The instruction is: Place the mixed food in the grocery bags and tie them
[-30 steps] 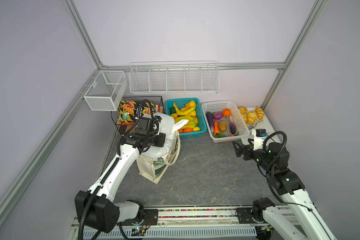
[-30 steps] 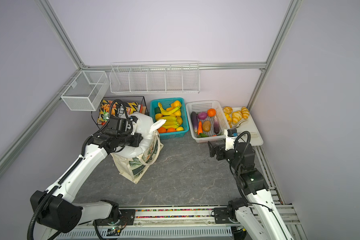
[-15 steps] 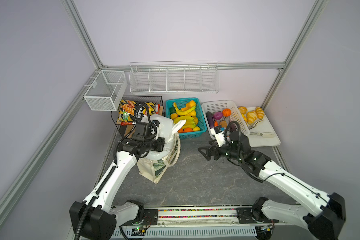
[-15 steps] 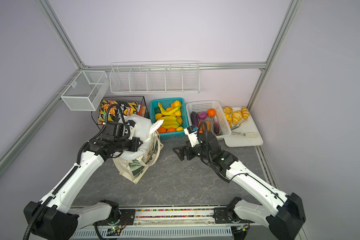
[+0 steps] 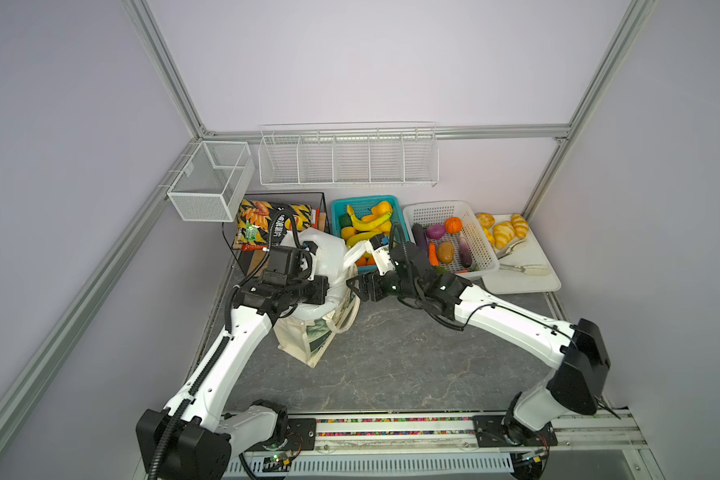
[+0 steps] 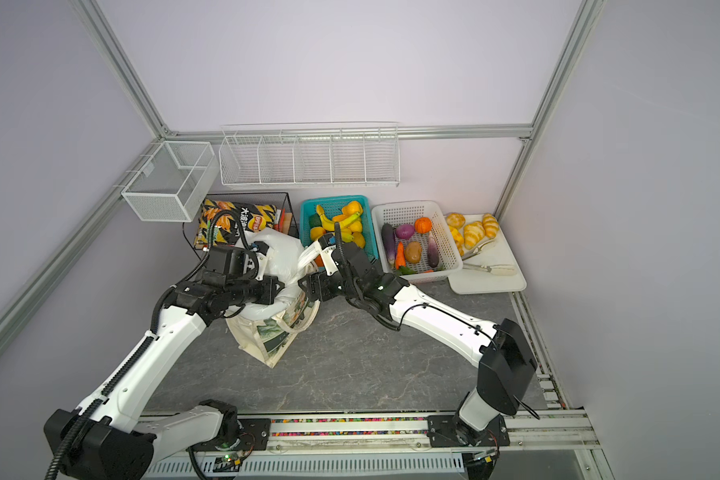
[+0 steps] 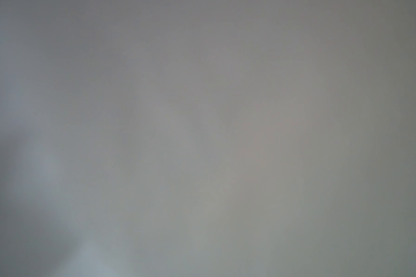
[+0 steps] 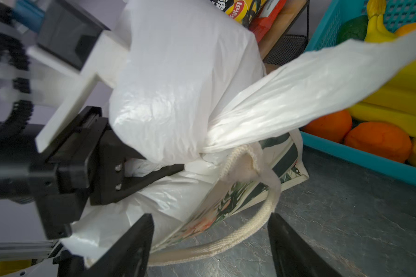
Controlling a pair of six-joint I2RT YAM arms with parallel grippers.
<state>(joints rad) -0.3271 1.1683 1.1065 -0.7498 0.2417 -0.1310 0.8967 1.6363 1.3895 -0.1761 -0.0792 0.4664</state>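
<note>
Because the left wrist view is only grey blur, the left gripper (image 8: 159, 167) reads best from the right wrist view: its jaws are pinched tight on a fold of the plastic bag (image 5: 327, 249). That bag bulges out of the tote (image 5: 308, 345), which stands on the left side of the table (image 5: 391, 353), about midway back; no food shows inside either. From the bag's gathered neck a free handle (image 8: 310, 91) sticks out flat, its long axis running toward the teal basket (image 5: 336, 208) at the back edge. The right gripper (image 5: 355, 289) is the nearer one to it, parted and holding nothing, its jaws straddling the tote's rope (image 8: 226, 242). The free handle lies just beyond that gripper, toward the back edge, so tying likely calls for a short reach back, closing across the strip's width.
</note>
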